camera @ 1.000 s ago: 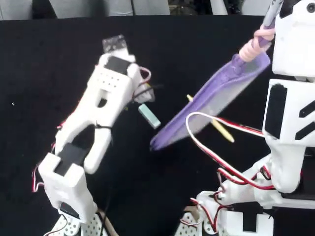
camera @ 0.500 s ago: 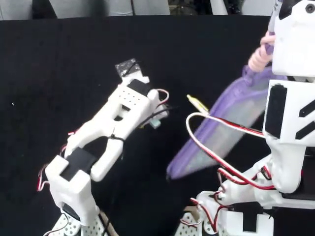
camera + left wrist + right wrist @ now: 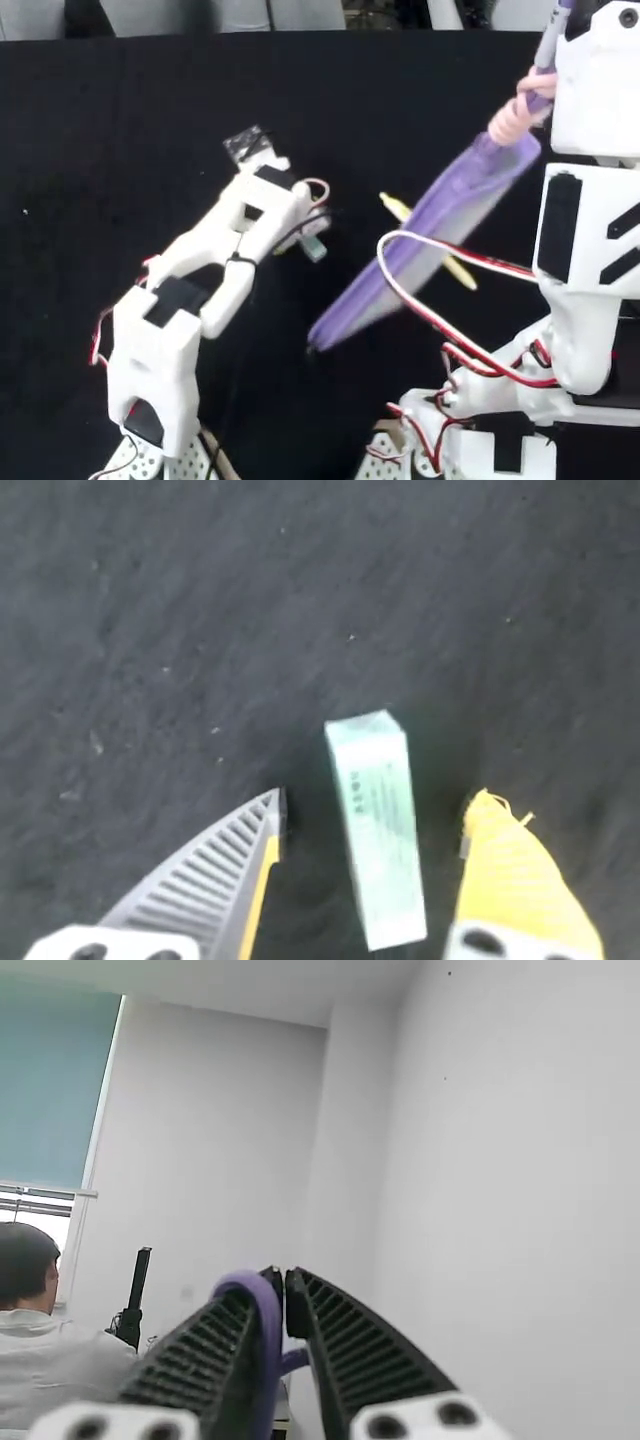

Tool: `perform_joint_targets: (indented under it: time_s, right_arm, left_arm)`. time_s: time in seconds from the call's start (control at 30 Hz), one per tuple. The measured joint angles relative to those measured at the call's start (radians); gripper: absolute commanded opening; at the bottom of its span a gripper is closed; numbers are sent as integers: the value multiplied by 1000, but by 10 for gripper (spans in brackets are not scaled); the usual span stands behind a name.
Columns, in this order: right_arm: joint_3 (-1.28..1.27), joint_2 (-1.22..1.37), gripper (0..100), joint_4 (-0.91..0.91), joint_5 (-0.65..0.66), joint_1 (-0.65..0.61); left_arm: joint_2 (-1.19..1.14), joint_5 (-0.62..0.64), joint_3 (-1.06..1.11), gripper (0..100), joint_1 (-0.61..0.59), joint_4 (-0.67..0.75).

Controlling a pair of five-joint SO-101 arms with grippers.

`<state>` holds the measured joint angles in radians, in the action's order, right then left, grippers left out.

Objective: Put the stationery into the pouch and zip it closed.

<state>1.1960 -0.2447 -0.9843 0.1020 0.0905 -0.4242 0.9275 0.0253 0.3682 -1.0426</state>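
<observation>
Your left claw [image 3: 380, 802] stands wide astride the eraser [image 3: 378, 830] on the worktop [image 3: 150, 600]; it looks light and firm, so pinch its long sides. Farther off, your right claw [image 3: 283, 1285] clamps the soft pouch [image 3: 440, 215] by its upper end, hanging aslant.

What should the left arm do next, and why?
Probably close the left pincer on the eraser: its fingers stand open either side of the eraser, which lies ungripped on the table. The right pincer holds the pouch aloft.
</observation>
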Motion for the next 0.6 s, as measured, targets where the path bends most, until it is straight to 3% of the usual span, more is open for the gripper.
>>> perform_joint_targets:
  time_s: [0.2, 0.4, 0.6]
  right_arm:
    - [-2, 0, 11, -8, 0, 0]
    - [-2, 0, 11, -8, 0, 2]
    - [-2, 0, 11, -57, 0, 2]
  left_arm:
    - [-72, 3, -80, 276, -2, -3]
    - [-101, 3, -107, 30, -3, -6]
    - [-107, 8, -135, 26, -2, -2]
